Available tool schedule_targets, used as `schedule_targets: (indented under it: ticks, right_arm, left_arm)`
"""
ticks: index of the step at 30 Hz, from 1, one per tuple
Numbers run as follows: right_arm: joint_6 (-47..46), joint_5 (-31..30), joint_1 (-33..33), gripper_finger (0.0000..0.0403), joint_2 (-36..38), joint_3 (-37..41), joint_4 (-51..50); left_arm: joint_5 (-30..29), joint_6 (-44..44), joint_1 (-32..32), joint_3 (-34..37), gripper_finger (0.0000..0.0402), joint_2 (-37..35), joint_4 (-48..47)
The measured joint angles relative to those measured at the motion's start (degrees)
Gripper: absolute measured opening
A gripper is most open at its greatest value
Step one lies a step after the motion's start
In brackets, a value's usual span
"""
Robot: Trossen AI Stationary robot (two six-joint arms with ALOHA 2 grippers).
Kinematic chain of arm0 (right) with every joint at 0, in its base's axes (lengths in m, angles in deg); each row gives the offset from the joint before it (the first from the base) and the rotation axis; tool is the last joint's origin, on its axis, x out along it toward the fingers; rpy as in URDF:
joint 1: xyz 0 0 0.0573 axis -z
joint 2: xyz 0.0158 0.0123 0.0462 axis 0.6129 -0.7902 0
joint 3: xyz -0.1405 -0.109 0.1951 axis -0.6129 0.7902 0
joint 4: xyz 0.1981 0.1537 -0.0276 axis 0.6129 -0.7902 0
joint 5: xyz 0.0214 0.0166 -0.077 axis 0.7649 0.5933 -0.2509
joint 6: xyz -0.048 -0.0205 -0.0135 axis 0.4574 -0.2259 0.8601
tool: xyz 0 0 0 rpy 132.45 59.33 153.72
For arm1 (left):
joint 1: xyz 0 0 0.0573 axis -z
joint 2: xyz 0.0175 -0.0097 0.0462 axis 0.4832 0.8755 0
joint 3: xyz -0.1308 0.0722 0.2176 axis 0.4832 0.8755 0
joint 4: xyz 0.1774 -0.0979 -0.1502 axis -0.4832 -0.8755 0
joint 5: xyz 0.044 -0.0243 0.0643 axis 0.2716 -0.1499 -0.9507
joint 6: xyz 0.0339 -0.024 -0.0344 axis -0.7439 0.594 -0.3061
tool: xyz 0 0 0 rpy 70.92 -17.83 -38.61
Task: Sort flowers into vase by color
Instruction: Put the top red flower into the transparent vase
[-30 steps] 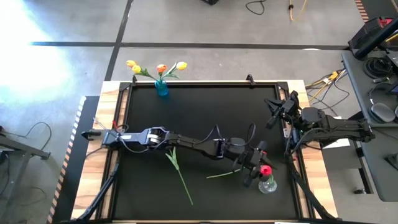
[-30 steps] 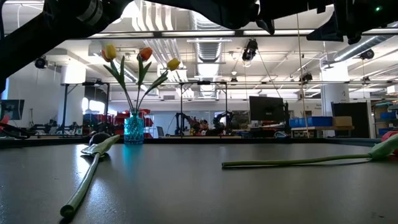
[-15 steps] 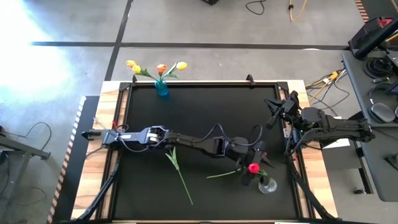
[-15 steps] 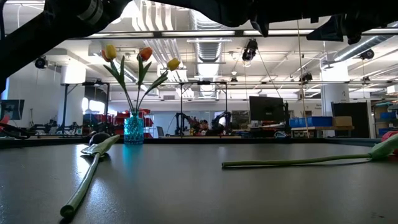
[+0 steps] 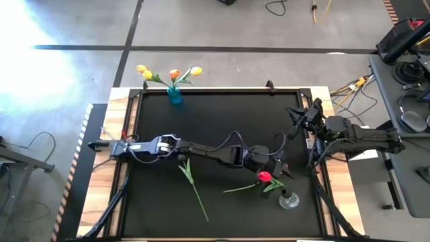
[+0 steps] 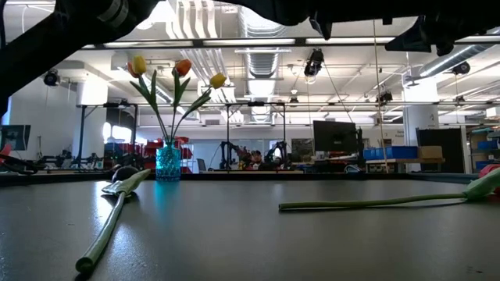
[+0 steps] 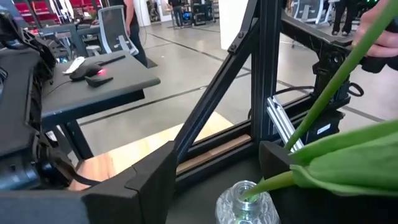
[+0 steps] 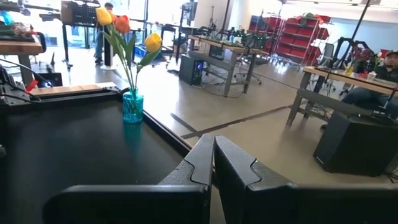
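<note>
The left pincer [image 5: 274, 173] is reaching across the black surface [image 5: 222, 114] toward its near right corner, its fingers spread wide and gripping nothing. Just beside it a red tulip [image 5: 265, 177] is leaning with its stem foot in the clear glass vase [image 5: 289, 199]; in the left wrist view that stem [image 7: 323, 102] is rising out of the vase's mouth [image 7: 246, 199]. Two more tulip stems are lying flat on the surface, one [image 5: 193, 183] near the middle front, the other [image 5: 239, 189] just left of the red tulip. At the far edge a blue vase [image 5: 175, 95] is holding yellow and orange tulips [image 5: 169, 74]. The right pincer [image 8: 212, 155] is waiting at the surface's right edge, fingers pressed together and empty.
</note>
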Motion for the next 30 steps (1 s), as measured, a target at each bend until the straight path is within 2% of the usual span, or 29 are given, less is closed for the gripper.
schedule_targets:
  ticks: [6,10,13,18,30]
  right_arm:
    - [-0.1,0.1,0.0,0.0009,0.0,0.0,-0.1]
    - [-0.1,0.9,0.0,0.0009,0.0,0.0,-0.1]
    - [-0.1,1.1,0.0,0.0009,0.0,0.0,-0.1]
    - [-0.1,1.1,0.0,0.0009,0.0,0.0,0.0]
    - [-0.1,1.1,0.0,0.0009,0.0,0.0,0.2]
  left_arm:
    - [0.9,-0.5,0.0,0.0,0.0196,-1.3,-1.2]
    - [3.4,-0.1,-0.1,0.0,0.0168,-1.3,-2.0]
    - [3.4,-0.1,-0.1,0.0,0.0124,-1.3,-3.3]
    - [3.5,-1.4,-0.2,0.0,0.0015,-1.3,-3.9]
    - [3.5,-0.5,-0.1,0.1,0.0001,-0.7,-1.1]
